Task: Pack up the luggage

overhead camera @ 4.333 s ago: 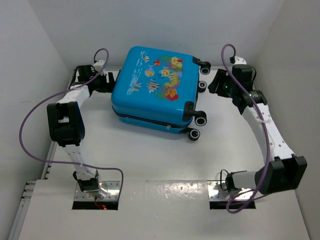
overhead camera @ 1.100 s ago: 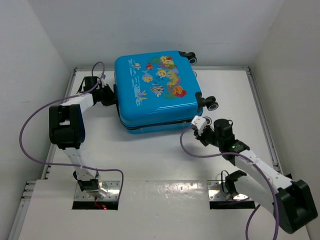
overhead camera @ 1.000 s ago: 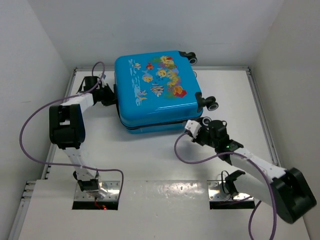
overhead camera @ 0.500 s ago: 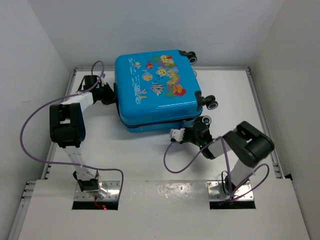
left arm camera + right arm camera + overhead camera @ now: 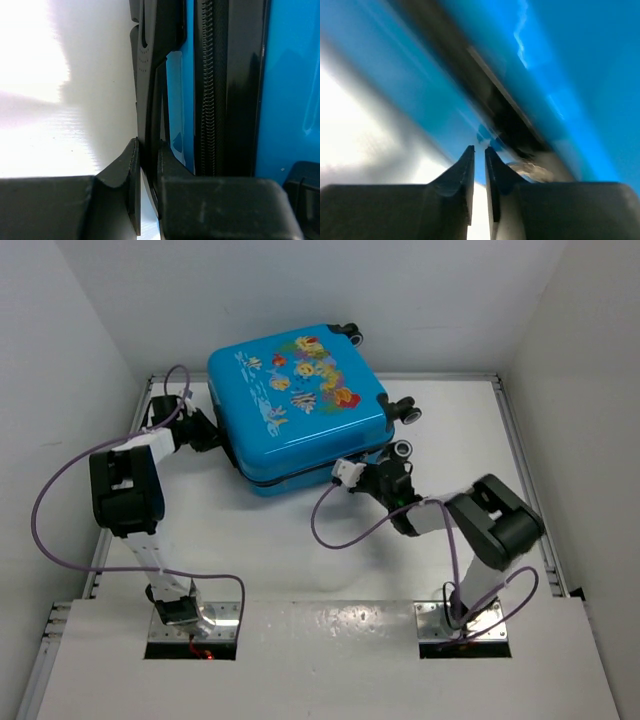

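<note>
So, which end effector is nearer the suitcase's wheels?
Right. The right end effector is beside a wheel at the suitcase's near edge; the left end effector at its opposite side.

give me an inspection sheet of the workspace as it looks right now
surface: white table, glossy, no spills seen
job's things: luggage, blue with fish prints, lying flat at the far middle, lid down, wheels toward the right
clutter: nothing seen
grippers: left gripper at the luggage's left edge, jaws pinched on a thin black part of it beside the zipper; right gripper at the near right edge by the dark band, jaws a slit apart, view blurred, grip unclear
cables: left purple cable arcs wide off the left arm; right purple cable loops low in front of the luggage
surroundings: white walls on three sides
</note>
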Controlling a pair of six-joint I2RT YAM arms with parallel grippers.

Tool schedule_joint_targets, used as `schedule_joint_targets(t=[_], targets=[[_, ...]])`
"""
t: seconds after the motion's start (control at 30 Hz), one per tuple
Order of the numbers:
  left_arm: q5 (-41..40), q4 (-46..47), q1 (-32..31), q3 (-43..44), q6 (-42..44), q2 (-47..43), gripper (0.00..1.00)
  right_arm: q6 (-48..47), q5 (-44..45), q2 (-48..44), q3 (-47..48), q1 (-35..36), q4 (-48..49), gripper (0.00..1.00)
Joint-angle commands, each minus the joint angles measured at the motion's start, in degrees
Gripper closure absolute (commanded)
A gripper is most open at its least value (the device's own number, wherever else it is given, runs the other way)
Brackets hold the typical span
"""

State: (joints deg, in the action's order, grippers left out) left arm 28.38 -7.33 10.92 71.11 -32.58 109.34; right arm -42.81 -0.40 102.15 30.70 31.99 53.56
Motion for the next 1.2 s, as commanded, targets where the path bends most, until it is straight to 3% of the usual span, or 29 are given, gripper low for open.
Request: schedule_joint_targets(t=[0.0, 0.07, 0.17, 0.2, 0.4, 0.53, 0.7, 0.77, 0.9, 1.17], targets=[[-7.20, -4.62, 3.41, -2.73, 2.96, 1.14, 1.00, 9.36, 4.70, -10.11, 0.07, -0.17, 0.87, 0.85], [-6.67, -4.62, 3.41, -2.21, 2.96, 1.14, 1.00, 13.87, 6.55, -18.10, -0.90, -0.26, -11.07, 0.79], [-6.15, -4.62, 3.41, -2.21, 2.96, 1.14, 1.00, 34.20, 12.60, -25.66, 0.50, -0.26, -24.80, 0.78], [-6.14, -4.62, 3.41, -2.21, 2.44, 1.66, 1.00, 36.72, 13.49, -27.34, 1.37, 0.09, -28.47, 0.78], [-6.14, -4.62, 3.41, -2.21, 2.43, 2.19, 1.00, 49.04, 22.19, -22.79, 5.77, 2.47, -35.71, 0.75], [-6.14, -4.62, 3.41, -2.21, 2.43, 2.19, 1.00, 54.75, 21.25, -19.36, 9.46, 0.71, -39.74, 0.75], [-5.53, -4.62, 3.41, -2.21, 2.43, 2.19, 1.00, 56.26, 16.94, -18.83, 9.21, -0.61, -39.69, 0.64], [-5.01, -4.09, 3.41, -2.21, 3.83, 2.19, 1.00, 54.68, 10.71, -19.44, 7.45, -3.06, -37.75, 0.58], [-2.29, -1.03, 4.02, -5.10, 3.14, 1.67, 1.00, 55.90, -0.79, -21.37, 5.78, -7.29, -36.43, 0.58], [1.85, 2.15, 7.89, -6.69, -1.00, 2.90, 1.00, 60.99, -10.40, -19.62, 2.53, -9.40, -27.38, 0.52]])
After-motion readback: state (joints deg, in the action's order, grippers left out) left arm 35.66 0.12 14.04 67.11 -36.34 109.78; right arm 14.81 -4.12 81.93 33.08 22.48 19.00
